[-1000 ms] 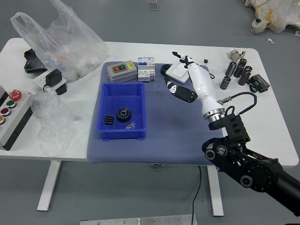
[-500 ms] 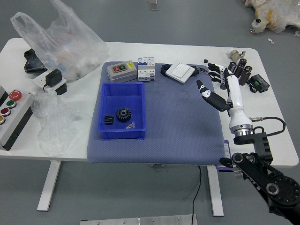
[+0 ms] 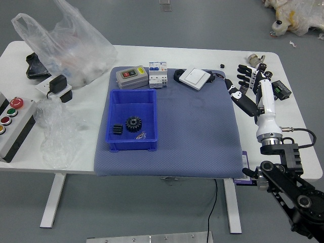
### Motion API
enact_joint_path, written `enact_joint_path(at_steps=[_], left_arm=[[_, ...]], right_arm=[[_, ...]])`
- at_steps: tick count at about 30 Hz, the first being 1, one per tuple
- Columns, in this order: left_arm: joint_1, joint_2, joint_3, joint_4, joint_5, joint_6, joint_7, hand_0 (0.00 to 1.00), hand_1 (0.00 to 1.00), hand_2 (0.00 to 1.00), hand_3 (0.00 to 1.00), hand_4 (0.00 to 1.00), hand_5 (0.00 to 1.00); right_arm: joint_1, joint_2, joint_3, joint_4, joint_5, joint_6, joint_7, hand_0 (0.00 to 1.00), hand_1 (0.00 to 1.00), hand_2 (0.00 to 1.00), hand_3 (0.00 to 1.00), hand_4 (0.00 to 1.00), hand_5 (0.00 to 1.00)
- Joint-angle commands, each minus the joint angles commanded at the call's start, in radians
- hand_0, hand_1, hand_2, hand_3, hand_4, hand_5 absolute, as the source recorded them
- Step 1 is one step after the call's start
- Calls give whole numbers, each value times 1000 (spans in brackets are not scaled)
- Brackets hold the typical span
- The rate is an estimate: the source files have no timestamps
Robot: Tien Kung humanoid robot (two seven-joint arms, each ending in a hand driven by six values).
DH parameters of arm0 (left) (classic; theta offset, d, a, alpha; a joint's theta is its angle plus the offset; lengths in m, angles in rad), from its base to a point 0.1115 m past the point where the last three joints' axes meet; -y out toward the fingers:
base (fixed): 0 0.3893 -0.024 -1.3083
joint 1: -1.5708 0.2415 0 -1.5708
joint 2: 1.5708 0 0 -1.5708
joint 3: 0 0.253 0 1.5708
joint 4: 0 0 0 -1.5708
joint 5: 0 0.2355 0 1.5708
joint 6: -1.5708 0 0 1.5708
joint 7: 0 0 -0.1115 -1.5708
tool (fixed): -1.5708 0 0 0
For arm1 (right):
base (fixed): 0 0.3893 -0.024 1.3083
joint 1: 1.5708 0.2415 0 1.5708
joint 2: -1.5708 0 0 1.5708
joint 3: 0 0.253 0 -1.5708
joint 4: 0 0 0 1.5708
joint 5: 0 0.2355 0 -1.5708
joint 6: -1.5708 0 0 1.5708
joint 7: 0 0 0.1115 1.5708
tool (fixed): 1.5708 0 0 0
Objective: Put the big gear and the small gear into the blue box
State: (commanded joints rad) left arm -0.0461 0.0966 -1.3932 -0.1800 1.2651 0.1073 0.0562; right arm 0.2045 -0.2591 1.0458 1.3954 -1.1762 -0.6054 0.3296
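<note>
My right hand [image 3: 234, 77] is over the table's right part, fingers spread and holding nothing, well away from the blue box [image 3: 132, 107]. Inside that box, a round black toothed gear [image 3: 133, 124], the big one, lies flat on the floor. To its left, still within the box walls, is a smaller black ribbed piece [image 3: 117, 129]; it looks like the small gear, though its shape is hard to make out. A small shiny item [image 3: 141, 135] lies below the big gear. The left arm is out of view.
A grey device [image 3: 132, 77], a white module [image 3: 158, 74] and a white square device [image 3: 195, 78] line the mat's far edge. Dark cylinders and a black block [image 3: 281, 90] stand behind the right hand. Plastic bags [image 3: 76, 45] and a button panel [image 3: 15, 121] are on the left.
My right hand has moved right, from near the white square device to the dark cylinders, its fingers spread throughout. The pieces in the blue box have not moved.
</note>
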Motion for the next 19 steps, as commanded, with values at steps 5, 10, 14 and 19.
enact_joint_path(at_steps=[5, 10, 14, 19], left_arm=[[-6, 0, 34, 0, -29, 2, -12, 639, 614, 602, 650, 641, 346], [-18, 2, 102, 0, -81, 3, -37, 639, 614, 602, 649, 641, 344], [-27, 7, 118, 0, -85, 2, -40, 639, 615, 603, 649, 641, 345], [-34, 15, 109, 0, -62, -1, -30, 639, 615, 603, 649, 641, 345]], right_arm=[[-5, -1, 20, -1, -40, -20, -26, 615, 634, 661, 630, 805, 298], [-11, 2, 39, -6, -69, -30, -44, 597, 622, 657, 635, 814, 320], [-10, 6, 49, -11, -75, -30, -49, 591, 619, 653, 627, 819, 320], [-4, -1, 58, -11, -82, -30, -54, 591, 619, 653, 627, 819, 320]])
